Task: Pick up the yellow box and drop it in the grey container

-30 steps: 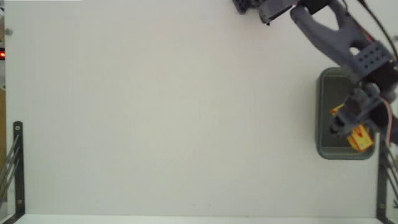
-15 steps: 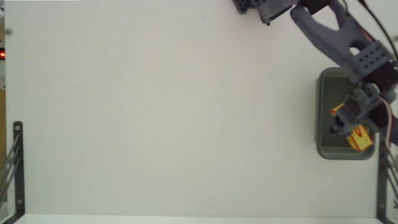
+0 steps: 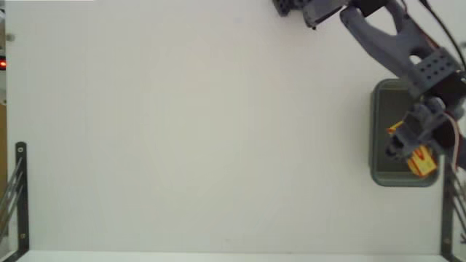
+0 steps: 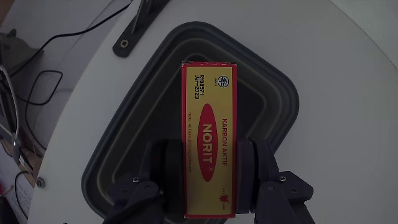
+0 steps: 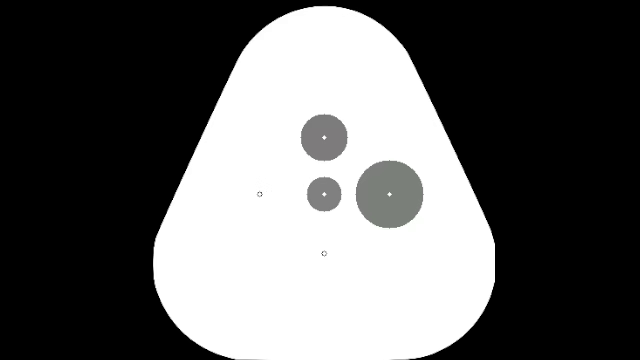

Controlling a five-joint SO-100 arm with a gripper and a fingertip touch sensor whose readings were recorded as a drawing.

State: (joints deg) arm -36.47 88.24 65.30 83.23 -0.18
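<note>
Gripper (image 4: 208, 168) jaws clamped on both long sides of the yellow Norit box (image 4: 208, 134), held over the grey container (image 3: 384, 156) at the white table's (image 3: 189, 138) right edge in the fixed view. There the arm (image 3: 397, 40) hides most of the box; the wrist view shows its red oval label and a black bracket (image 4: 140, 25) beyond the container rim.

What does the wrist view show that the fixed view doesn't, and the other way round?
Only the wrist view shows the print on the box, a red oval reading NORIT, and both fingers pressed to its long sides above the container. Only the fixed view shows the arm reaching in from the top edge, the wide bare table, and the black brackets at its lower corners. Both show the gripper holding the box over the container.
</note>
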